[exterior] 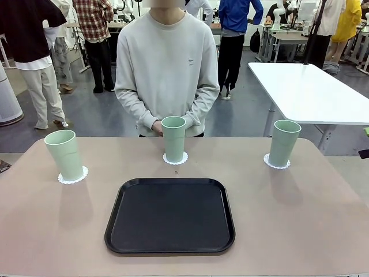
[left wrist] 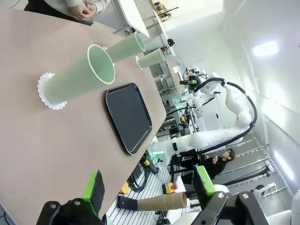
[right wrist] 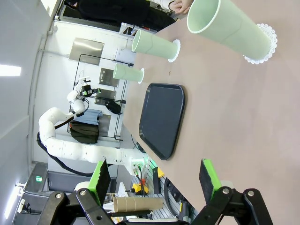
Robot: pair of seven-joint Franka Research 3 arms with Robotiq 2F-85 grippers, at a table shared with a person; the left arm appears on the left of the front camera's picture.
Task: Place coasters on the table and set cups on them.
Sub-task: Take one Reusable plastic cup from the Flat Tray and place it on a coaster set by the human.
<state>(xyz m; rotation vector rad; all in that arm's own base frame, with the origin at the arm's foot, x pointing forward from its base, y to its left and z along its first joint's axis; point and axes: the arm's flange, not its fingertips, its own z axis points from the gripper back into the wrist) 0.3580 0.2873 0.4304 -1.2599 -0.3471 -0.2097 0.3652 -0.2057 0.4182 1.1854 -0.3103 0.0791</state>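
Nearest the robot, the left gripper (left wrist: 147, 192) and the right gripper (right wrist: 157, 180) both hang with their fingers spread wide and holding nothing, off the near edge of the worktop (exterior: 300, 219). Beyond them lies the black tray (exterior: 170, 214), bare. Farther on, three cups (exterior: 64, 154) (exterior: 173, 138) (exterior: 285, 143) stand upright, each on its own coaster (exterior: 73, 176) (exterior: 174, 158) (exterior: 276, 162), with the person's clasped hands (exterior: 157, 126) just behind the middle one. The task looks complete; the sound course is to keep both arms back so no cup is nudged.
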